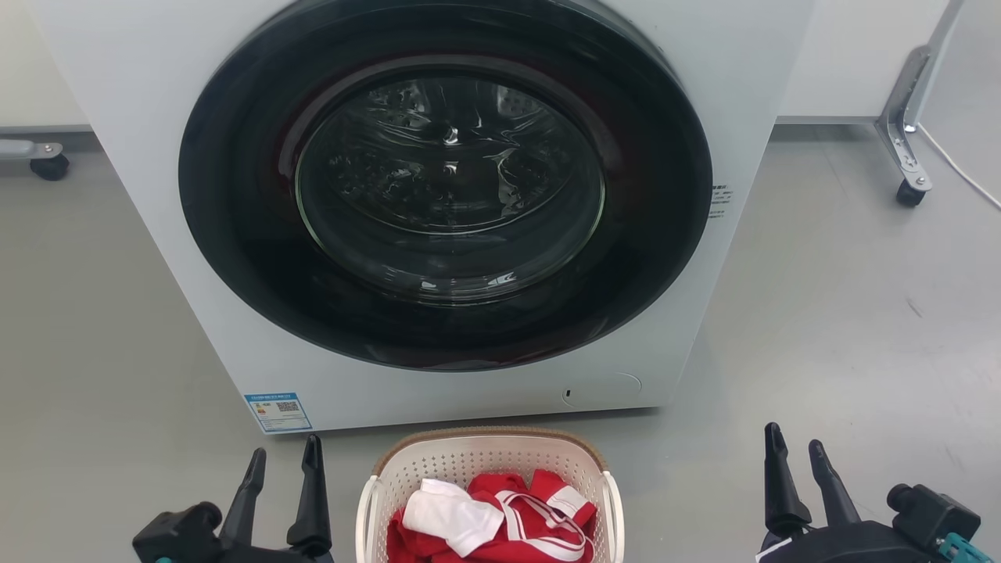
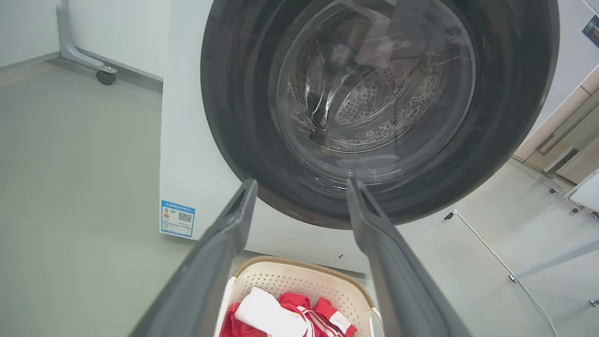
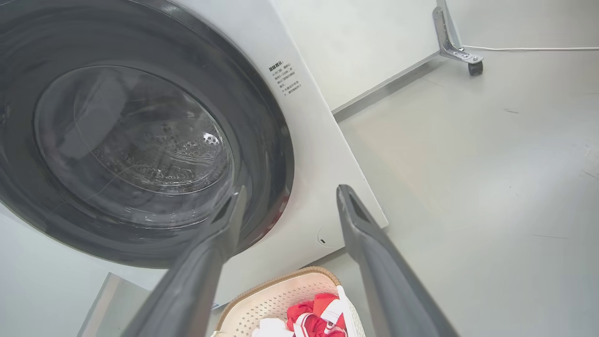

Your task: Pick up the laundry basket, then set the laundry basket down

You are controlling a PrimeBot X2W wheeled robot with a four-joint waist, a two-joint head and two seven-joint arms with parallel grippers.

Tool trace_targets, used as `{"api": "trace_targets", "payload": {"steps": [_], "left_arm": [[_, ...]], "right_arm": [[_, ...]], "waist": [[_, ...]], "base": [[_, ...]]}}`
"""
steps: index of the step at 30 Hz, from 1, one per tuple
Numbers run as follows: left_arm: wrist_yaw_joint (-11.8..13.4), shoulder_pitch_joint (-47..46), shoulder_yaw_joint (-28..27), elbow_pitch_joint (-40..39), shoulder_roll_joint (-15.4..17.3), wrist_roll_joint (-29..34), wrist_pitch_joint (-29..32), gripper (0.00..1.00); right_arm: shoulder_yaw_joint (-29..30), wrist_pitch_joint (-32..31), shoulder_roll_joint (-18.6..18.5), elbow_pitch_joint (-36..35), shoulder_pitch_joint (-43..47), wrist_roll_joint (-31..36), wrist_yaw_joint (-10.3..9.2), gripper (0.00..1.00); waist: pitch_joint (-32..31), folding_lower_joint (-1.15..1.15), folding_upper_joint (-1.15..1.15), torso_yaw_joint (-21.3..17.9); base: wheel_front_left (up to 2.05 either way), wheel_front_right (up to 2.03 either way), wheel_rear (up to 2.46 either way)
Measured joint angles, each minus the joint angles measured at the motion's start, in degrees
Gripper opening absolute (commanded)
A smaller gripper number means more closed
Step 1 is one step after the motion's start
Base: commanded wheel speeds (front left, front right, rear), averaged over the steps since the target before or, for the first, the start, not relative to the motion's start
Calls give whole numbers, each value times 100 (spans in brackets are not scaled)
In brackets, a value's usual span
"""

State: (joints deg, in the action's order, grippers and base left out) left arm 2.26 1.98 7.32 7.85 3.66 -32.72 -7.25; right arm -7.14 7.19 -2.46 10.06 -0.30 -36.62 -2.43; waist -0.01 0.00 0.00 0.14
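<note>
Head looks down; wrists face washer, close; all share laundry basket.

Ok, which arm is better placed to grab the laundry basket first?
Left. In the head view the left tool stands open right beside the laundry basket and its left handle, while the right tool, also open, sits well off from the right handle.

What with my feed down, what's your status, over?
Left gripper open, empty, left of laundry basket. Right gripper open, empty, farther right. Basket on floor before washer, clothes inside. Nothing blocking.
</note>
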Motion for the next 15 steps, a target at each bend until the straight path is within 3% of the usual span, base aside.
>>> {"api": "trace_targets", "payload": {"steps": [15], "left_arm": [[232, 209, 93, -289, -8, 1472, -322, 100]], "right_arm": [[-247, 308, -4, -250, 126, 1300, -214, 100]], "waist": [[-52, 0, 0, 14]], "base": [[0, 0, 0]]}}
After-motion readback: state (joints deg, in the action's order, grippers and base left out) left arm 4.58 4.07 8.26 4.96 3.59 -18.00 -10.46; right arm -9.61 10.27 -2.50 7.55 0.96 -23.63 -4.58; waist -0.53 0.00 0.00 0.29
